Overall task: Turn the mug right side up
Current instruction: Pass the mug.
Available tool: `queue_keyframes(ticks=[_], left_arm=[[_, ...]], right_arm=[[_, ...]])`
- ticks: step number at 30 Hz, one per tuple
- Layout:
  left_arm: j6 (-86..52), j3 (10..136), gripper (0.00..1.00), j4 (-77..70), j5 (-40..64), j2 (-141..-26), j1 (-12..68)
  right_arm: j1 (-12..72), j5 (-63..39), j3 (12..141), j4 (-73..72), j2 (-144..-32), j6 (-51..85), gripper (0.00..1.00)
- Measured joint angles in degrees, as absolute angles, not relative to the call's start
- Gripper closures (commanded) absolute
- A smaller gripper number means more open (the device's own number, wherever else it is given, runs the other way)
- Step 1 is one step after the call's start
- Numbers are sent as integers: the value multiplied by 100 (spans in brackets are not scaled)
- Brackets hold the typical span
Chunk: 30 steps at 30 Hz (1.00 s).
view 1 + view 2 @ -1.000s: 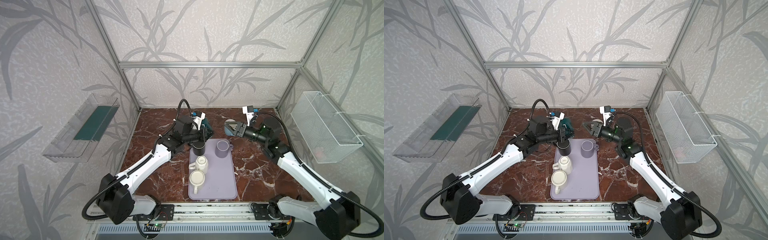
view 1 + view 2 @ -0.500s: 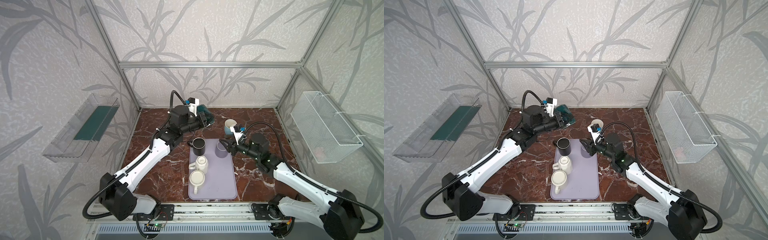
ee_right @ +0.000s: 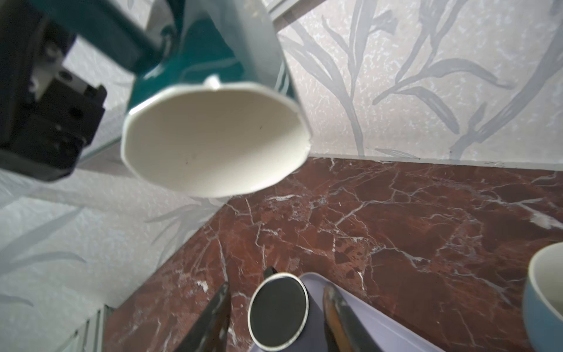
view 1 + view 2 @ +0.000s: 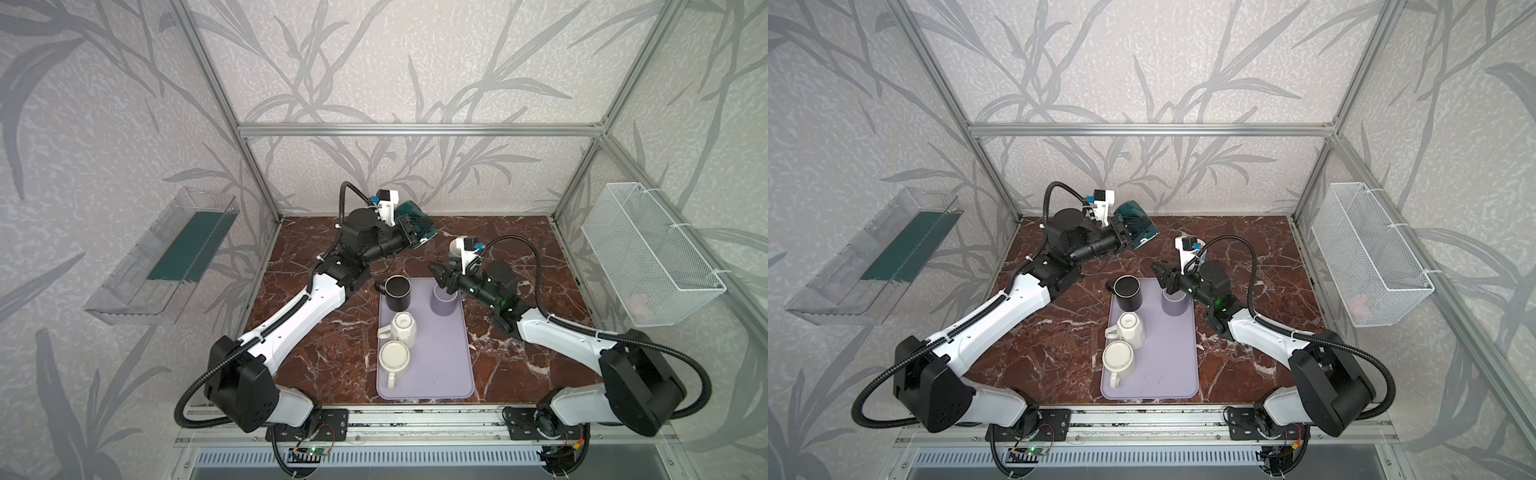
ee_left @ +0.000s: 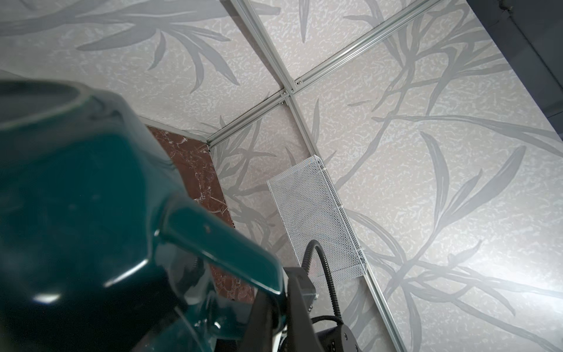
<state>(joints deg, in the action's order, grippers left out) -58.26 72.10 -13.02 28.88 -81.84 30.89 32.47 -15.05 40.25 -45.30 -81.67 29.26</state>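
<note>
left gripper (image 4: 410, 237) clenched on handle of tilted teal ceramic mug (image 4: 417, 219); right gripper (image 4: 441, 277) parted, empty, near lavender cylindrical mug (image 4: 397, 293).

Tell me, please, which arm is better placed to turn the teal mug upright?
Left: the left gripper is shut on the teal mug at its handle, holding it tilted in the air. The right gripper is empty, jaws apart, near the lavender cup.

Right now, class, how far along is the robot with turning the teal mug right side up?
Done: the teal mug is held in the air by its handle, in the shut left gripper. In hand: the mug hangs tilted, its white mouth not yet facing up. Left: finish the turn and set it down upright. The right gripper is open over the tray and holds nothing.
</note>
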Motion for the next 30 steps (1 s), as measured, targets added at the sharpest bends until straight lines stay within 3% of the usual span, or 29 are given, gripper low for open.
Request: queue_keyframes(ticks=[11,30], left_arm=[[-5861,6967,100,-1636,2908,-8029,3092],[-5815,6807,100,-1905,2834,-7850,3096]], right_arm=[[3000,-1656,3992,-7183,-9786,5457,53],[3124,-2012,4565,-7771,-9935,6149,53]])
